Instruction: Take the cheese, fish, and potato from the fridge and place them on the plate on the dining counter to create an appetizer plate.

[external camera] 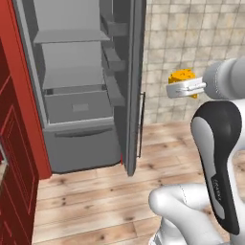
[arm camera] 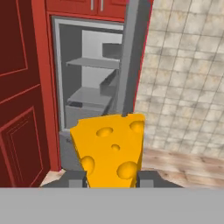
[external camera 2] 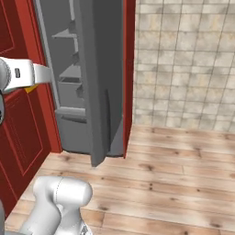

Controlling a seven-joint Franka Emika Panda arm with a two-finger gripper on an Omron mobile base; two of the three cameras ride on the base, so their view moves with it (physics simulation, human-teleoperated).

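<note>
My gripper (external camera: 184, 82) is shut on the cheese (arm camera: 110, 148), an orange-yellow wedge with holes. In the left base view the cheese (external camera: 182, 76) hangs in the air to the right of the fridge's open door, in front of the tiled wall. In the hand view two dark fingers (arm camera: 72, 179) flank the wedge's base. The fridge (external camera: 72, 81) stands open at the left, its grey shelves and lower drawer bare where I can see them. A sliver of the cheese (external camera 2: 31, 88) peeks under the hand in the right base view. Fish, potato, plate and dining counter are out of view.
The fridge door (external camera: 131, 86) swings out toward me, its edge just left of the gripper. Red panelling (external camera: 16, 158) flanks the fridge on the left. A beige tiled wall (external camera 2: 183, 64) rises at the right above a wooden plank floor (external camera 2: 160, 183).
</note>
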